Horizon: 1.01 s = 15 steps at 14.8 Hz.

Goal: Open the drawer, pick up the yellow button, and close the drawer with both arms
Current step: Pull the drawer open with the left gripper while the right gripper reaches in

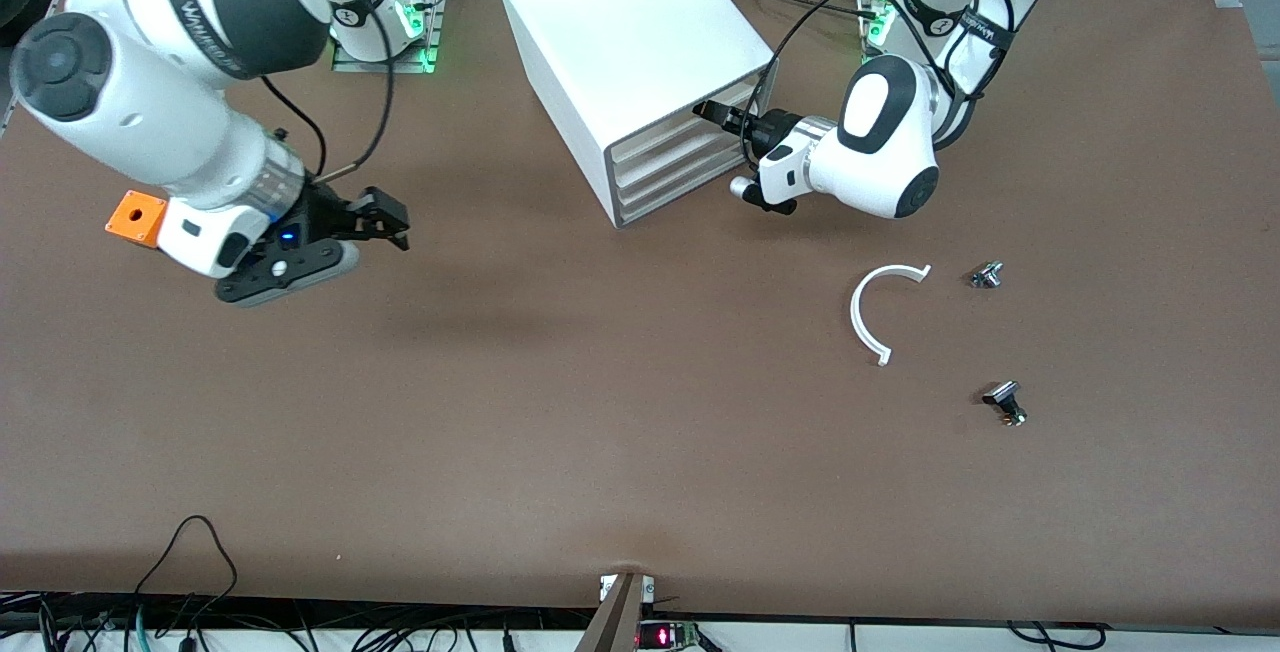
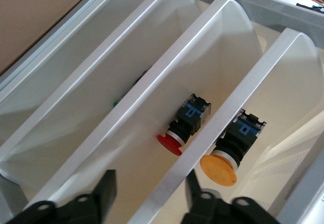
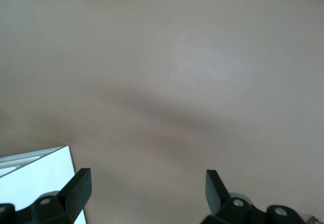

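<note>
Two black fingers of the left tool [image 2: 147, 196] straddle a drawer [image 2: 202, 133] front, closing but not visibly clamped. Just ahead inside lies the orange-capped button [image 2: 225, 158], cap toward the tool. Cabinet [image 1: 620, 42] sits at the worktop's [image 1: 600, 432] robot-side edge. Right tool [image 1: 385, 222] moves, spread wide. Drawer depths are partly visible.

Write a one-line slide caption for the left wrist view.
Left gripper straddles a drawer front; an orange button and a red button show in the drawers.
</note>
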### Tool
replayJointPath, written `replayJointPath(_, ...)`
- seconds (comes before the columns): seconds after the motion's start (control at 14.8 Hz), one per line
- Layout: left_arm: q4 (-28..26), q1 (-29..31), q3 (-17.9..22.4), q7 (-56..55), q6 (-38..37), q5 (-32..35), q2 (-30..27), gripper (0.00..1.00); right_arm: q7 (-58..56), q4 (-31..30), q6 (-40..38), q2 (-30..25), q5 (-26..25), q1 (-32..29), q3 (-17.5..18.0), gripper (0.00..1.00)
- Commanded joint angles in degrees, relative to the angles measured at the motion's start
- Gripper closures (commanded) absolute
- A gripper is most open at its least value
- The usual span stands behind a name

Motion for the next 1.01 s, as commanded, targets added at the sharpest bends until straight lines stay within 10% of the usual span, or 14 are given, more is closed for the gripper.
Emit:
replayJointPath(0.0,-1.8,0.7,0.2,2.4,1.0,-1.0,-1.6,1.0,-0.9,3.8,-0.7,1.9,0.2,1.2,-0.5,0.0)
replayJointPath(0.67,7.0,2.4,10.1,5.7,12.0,4.9,-1.0,1.0,-6.6,15.3,1.5,9.7,-6.6,16.7,-0.5,0.0)
replayJointPath(0.74,7.0,2.6,10.1,5.7,12.2,4.5,-0.9,0.72,-10.2,17.9,1.9,11.2,-6.6,17.6,-0.5,0.0)
replayJointPath(0.81,7.0,2.6,10.1,5.7,13.1,4.3,-1.1,0.03,-14.6,20.6,1.7,13.1,-6.2,18.4,-0.6,0.0)
replayJointPath(0.94,7.0,2.9,10.0,6.2,13.6,4.1,-1.2,0.0,-21.1,24.0,1.4,15.6,-5.7,20.2,-0.5,0.0)
